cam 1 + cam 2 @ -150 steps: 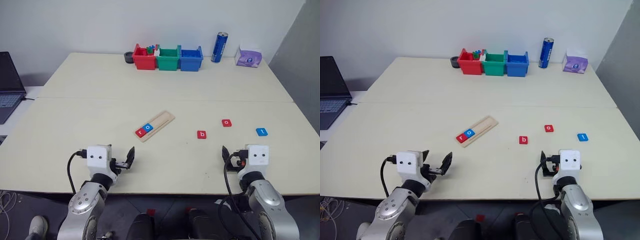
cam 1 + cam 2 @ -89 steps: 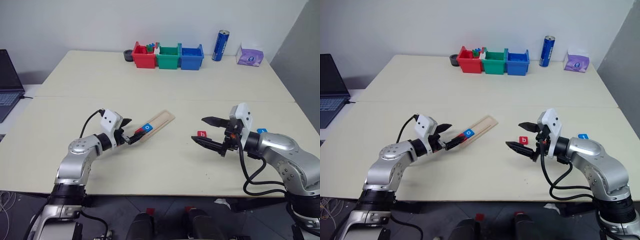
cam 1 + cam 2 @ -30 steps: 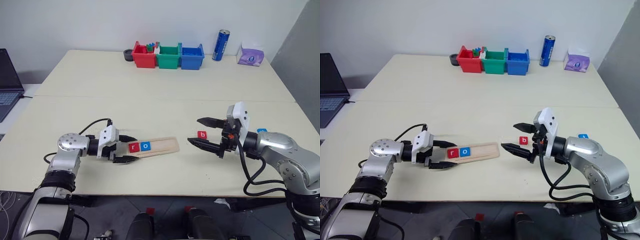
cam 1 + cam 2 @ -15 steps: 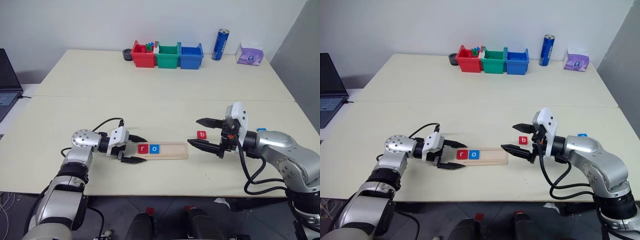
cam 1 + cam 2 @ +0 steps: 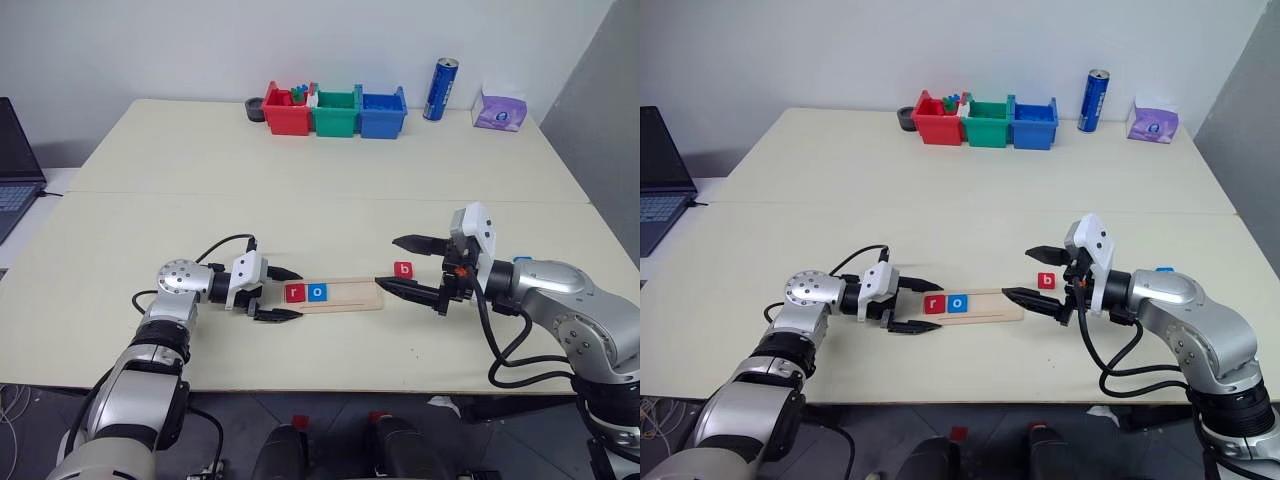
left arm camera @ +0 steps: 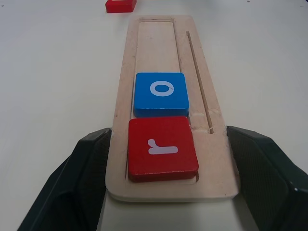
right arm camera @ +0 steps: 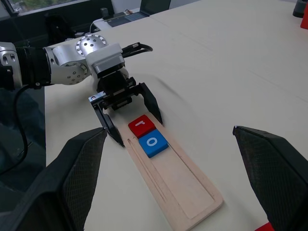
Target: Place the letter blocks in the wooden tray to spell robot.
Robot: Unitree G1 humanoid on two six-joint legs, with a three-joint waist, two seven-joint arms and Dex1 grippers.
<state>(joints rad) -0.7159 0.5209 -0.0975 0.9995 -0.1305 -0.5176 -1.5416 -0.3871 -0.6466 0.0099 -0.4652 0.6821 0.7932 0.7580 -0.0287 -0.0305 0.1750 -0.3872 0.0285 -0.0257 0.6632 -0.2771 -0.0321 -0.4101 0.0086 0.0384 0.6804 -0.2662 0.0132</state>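
The wooden tray [image 5: 345, 295] lies crosswise on the near part of the table. A red "r" letter block [image 5: 295, 293] and a blue "o" block [image 5: 317, 292] sit side by side at its left end. My left gripper [image 5: 298, 294] straddles that end, and its fingers [image 6: 91, 163] press on both long edges of the tray [image 6: 156, 48]. A red "b" block [image 5: 403, 269] lies just past the tray's right end. My right gripper [image 5: 388, 261] hovers there, wide open and holding nothing. A blue block [image 5: 1164, 270] peeks out behind the right arm.
Red [image 5: 288, 113], green [image 5: 336, 113] and blue [image 5: 383, 113] bins stand in a row at the far edge. A blue can [image 5: 440, 91] and a purple tissue pack [image 5: 499, 112] are to their right. A laptop [image 5: 15, 160] sits off the table's left side.
My left gripper has slid to the right with the tray in it, bringing the tray's far end close to the "b" block and the right gripper. The right arm has risen and reached in toward the tray.
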